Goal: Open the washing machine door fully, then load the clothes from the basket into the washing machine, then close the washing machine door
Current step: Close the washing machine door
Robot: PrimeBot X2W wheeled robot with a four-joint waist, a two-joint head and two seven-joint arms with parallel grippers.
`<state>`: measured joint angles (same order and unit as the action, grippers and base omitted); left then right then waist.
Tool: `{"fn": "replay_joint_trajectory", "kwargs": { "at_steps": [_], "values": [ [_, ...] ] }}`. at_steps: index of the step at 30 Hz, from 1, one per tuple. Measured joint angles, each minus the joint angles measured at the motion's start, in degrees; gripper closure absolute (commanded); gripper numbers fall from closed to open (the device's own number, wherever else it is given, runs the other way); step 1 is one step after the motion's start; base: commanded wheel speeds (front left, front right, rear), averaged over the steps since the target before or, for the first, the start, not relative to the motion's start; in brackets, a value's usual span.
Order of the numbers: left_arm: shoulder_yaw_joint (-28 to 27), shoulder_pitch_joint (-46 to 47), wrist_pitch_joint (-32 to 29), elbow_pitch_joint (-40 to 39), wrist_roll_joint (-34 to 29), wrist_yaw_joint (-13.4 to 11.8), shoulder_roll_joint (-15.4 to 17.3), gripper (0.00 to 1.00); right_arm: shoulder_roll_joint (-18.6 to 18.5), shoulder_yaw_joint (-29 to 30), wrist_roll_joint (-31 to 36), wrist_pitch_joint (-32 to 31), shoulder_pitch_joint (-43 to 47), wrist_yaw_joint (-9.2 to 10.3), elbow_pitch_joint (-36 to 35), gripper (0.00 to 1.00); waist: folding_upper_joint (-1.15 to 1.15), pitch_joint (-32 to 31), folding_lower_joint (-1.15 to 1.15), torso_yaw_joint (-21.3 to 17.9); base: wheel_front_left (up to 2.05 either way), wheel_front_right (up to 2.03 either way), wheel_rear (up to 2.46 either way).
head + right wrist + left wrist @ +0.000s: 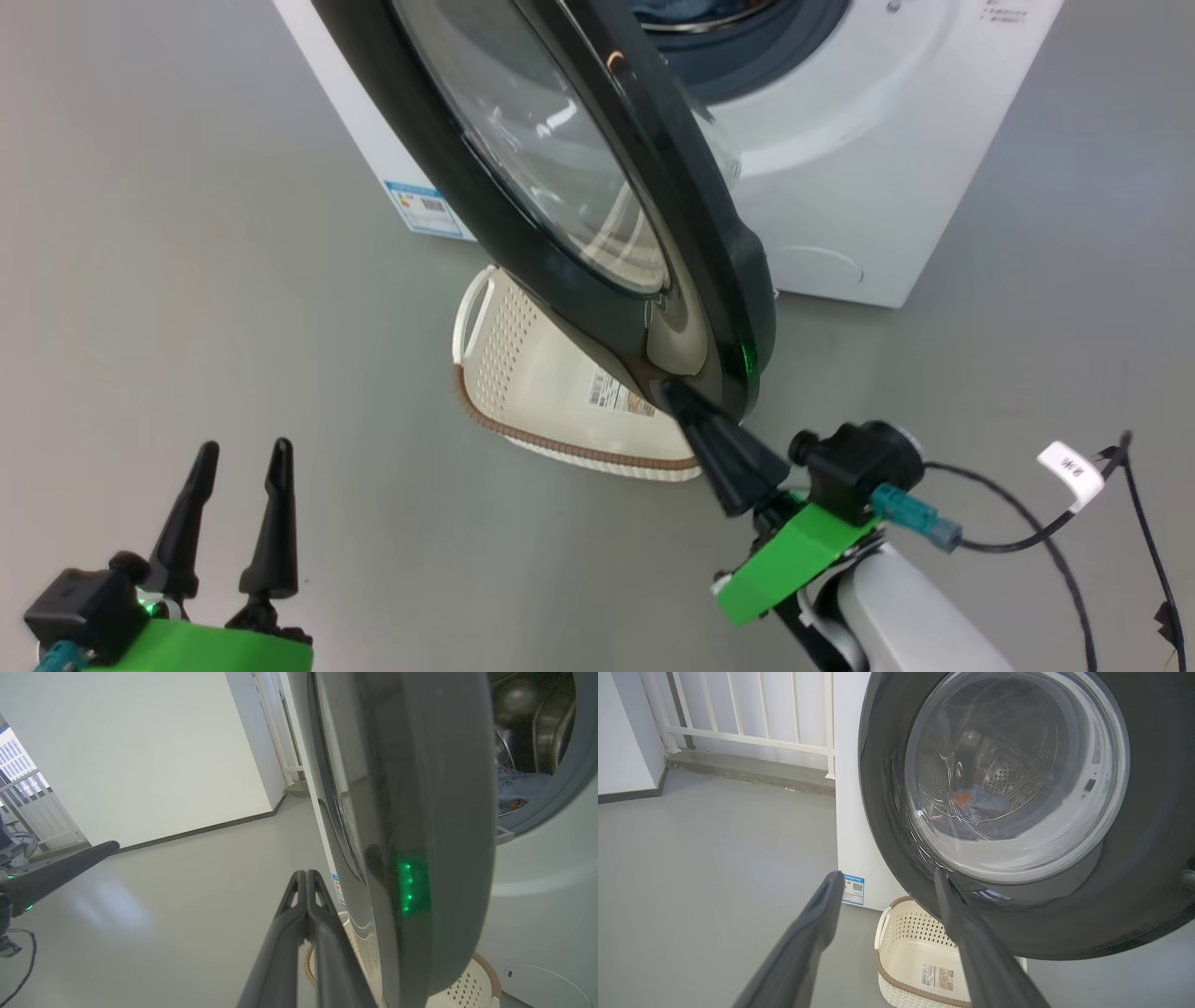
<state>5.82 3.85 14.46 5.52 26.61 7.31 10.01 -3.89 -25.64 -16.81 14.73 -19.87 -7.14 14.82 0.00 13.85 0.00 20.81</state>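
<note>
The washing machine [840, 187] stands with its black, glass-windowed door [728, 261] swung out towards me, partly open. My right gripper [674, 390] is shut with nothing in it; its tips [306, 873] lie at the lower rim of the door [434, 788], on the outer-face side. Low at the left my left gripper [245, 448] stands open and holds nothing. The cream basket [551, 373] sits on the floor under the door, its bare bottom and barcode sticker showing. Light-blue clothes [978, 805] lie in the drum, seen through the glass and past the door edge [514, 788].
Grey floor spreads out on the left and in front. A black cable with a white tag [1074, 471] trails from my right wrist. A white railing [752, 709] and a low kerb stand behind the machine's left side. The blue energy label [425, 207] is on that side.
</note>
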Motion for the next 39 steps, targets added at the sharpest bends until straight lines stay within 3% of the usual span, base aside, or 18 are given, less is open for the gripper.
{"fn": "replay_joint_trajectory", "kwargs": {
  "at_steps": [18,39],
  "values": [
    [2.75,5.23,0.01,0.57,2.33,0.00,0.78,0.00,0.11,13.34,2.56,-0.01,-8.88,-0.29,1.29,1.00,0.00,6.49,0.00,-0.22,0.00,0.00,0.00],
    [7.71,13.06,0.01,0.73,6.76,0.00,1.19,0.00,-0.31,22.06,3.22,0.00,-32.14,-0.29,9.25,1.00,0.00,16.80,0.00,0.34,0.00,0.00,0.00]
  ]
}}
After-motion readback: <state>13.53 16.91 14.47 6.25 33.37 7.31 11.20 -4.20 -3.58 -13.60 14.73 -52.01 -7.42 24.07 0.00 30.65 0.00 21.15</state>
